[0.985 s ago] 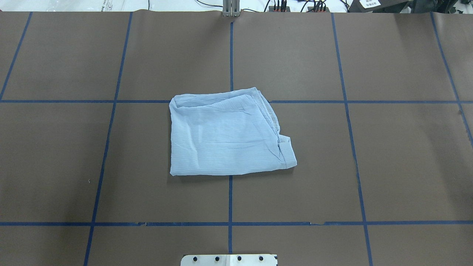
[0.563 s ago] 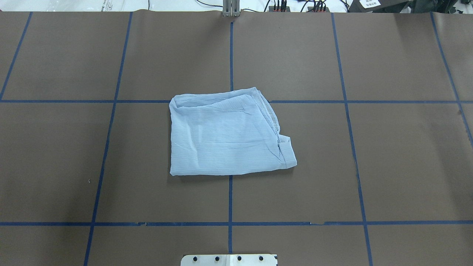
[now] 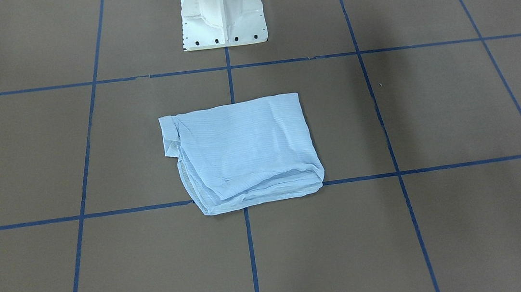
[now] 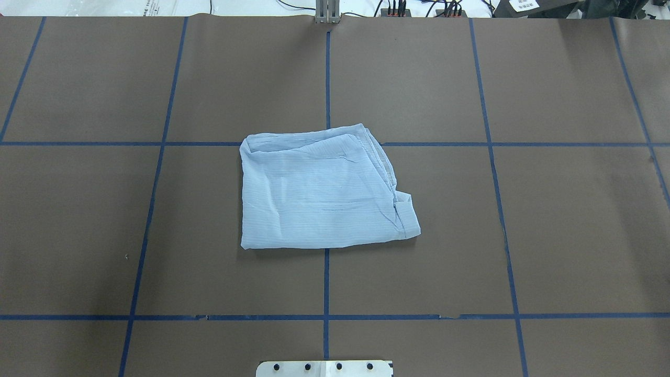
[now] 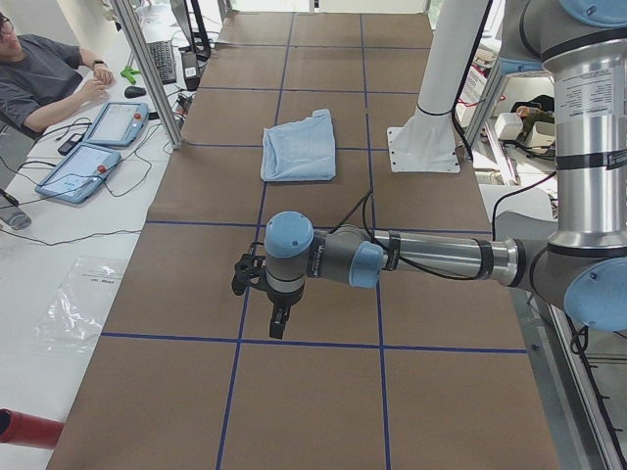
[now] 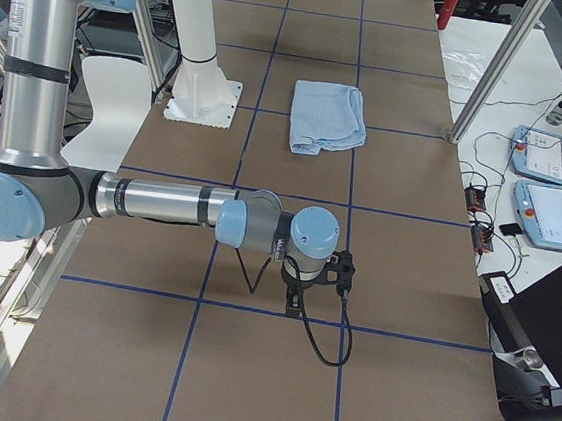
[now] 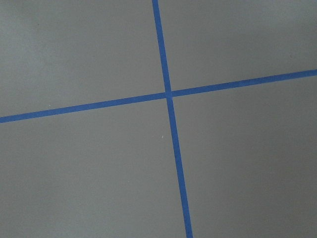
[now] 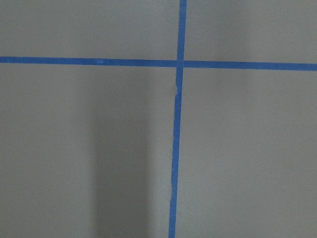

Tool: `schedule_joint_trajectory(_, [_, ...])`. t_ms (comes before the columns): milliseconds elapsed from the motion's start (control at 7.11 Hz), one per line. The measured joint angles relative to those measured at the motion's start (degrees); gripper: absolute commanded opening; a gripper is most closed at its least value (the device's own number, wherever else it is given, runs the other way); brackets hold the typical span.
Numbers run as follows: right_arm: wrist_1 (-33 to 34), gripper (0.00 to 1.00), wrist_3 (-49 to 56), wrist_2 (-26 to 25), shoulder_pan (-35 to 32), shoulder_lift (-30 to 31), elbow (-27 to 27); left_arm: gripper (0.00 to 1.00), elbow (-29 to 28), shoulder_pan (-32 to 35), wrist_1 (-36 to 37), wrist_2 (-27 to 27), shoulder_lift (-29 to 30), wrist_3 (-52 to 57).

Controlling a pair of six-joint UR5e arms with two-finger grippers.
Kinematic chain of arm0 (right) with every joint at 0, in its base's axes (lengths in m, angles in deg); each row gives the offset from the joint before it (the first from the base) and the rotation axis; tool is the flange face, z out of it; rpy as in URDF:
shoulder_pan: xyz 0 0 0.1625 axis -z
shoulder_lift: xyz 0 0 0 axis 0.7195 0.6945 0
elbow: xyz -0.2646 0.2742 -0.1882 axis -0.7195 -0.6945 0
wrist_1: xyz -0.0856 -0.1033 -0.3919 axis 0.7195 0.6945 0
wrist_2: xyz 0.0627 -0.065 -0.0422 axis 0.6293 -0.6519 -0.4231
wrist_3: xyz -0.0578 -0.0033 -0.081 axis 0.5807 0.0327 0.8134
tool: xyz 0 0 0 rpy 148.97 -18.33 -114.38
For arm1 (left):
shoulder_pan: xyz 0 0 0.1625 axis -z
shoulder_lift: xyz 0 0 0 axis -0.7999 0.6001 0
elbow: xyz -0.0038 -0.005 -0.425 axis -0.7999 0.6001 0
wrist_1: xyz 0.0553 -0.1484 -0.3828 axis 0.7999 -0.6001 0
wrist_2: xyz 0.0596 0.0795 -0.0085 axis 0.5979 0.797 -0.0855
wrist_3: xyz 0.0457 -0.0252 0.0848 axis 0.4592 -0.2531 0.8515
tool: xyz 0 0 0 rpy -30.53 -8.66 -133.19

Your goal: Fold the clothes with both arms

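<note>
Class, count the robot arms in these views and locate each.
2. The left arm stretches over the left end of the table, the right arm over its right end, both away from the shirt.

Left pincer (image 5: 278, 325), right pincer (image 6: 294, 305): gap indiscernible

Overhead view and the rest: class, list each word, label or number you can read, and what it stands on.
Nothing is legible.
White label on a black object, overhead view top right: too small to read.
Clear plastic sheet, top left: print blurred.
</note>
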Motion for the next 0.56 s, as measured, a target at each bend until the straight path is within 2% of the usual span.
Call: schedule_joint_trajectory(563, [0.0,1.00,0.1,0.0,-0.3,-0.1,0.1,0.99,-0.2,0.1,-0.1,0.0,0.1,-2.1])
